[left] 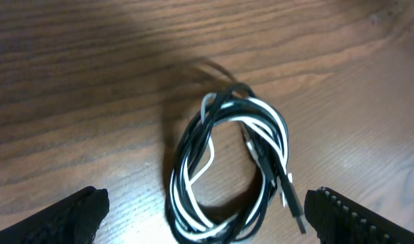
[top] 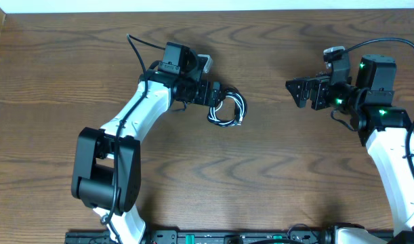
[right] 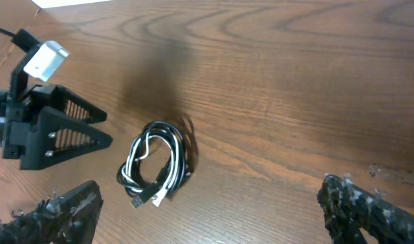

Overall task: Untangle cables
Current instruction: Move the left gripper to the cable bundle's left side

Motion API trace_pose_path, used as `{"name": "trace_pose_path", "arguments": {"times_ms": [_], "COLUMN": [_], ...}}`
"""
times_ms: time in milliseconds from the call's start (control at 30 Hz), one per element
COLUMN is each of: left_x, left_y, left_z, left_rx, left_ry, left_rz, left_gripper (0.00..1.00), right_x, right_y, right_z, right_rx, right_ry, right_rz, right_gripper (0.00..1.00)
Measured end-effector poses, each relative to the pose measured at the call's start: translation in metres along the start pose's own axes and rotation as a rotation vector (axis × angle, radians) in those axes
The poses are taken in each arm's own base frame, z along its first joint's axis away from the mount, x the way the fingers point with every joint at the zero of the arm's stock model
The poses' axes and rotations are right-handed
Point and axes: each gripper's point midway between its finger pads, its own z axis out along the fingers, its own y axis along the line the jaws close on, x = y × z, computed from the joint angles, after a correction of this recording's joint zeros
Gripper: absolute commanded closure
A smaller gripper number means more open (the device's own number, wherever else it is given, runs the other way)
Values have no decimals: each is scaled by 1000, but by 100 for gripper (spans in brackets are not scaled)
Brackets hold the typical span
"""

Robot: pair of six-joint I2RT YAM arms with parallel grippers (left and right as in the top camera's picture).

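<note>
Left gripper [left: 207,200]: jaws spread wide, nothing gripped. Cable [left: 185,163] seen between its fingers; contact not discernible.
Right gripper [top: 296,93]: jaws spread wide, nothing gripped, well apart from cable.
Cable: black-and-white coil laid flat on table [top: 274,176], upper middle, just beside left gripper.
Fingers cut off by lower edges of both wrist views. Strand count and plug type not made out.

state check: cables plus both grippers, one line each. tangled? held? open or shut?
cable bundle: black and white cables coiled together, tangled, lying on the table, not gripped.
left gripper: open, fingers either side of the bundle, holding nothing.
right gripper: open, empty, well apart from the bundle.
</note>
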Motion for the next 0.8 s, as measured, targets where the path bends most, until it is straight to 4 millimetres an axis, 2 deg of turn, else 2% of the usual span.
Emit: {"name": "trace_pose_path", "arguments": {"times_ms": [167,367,567,600,667,800], "left_x": [10,11,18,19,22,24], "left_y": [14,25,7,4,-3,-9], "left_z": [11,12,21,22,25,27], "left_rx": [-60,-136,-133,-131,-123,-116], "left_ry": [36,38,69,74,84,91], "left_rz": [-39,-27,86,103,139,172], "left_gripper": [16,17,23,28,33,33], "right_x": [3,11,20,21,24,29], "right_y": [0,0,0,0,0,0], "right_z": [0,0,-1,-1,-1,-1], "right_rx": [-2,0,3,3,5,7], "right_ry": [13,44,77,81,94,111], "right_rz": [13,38,64,67,77,89], "right_gripper": [5,4,4,4,2,2]}}
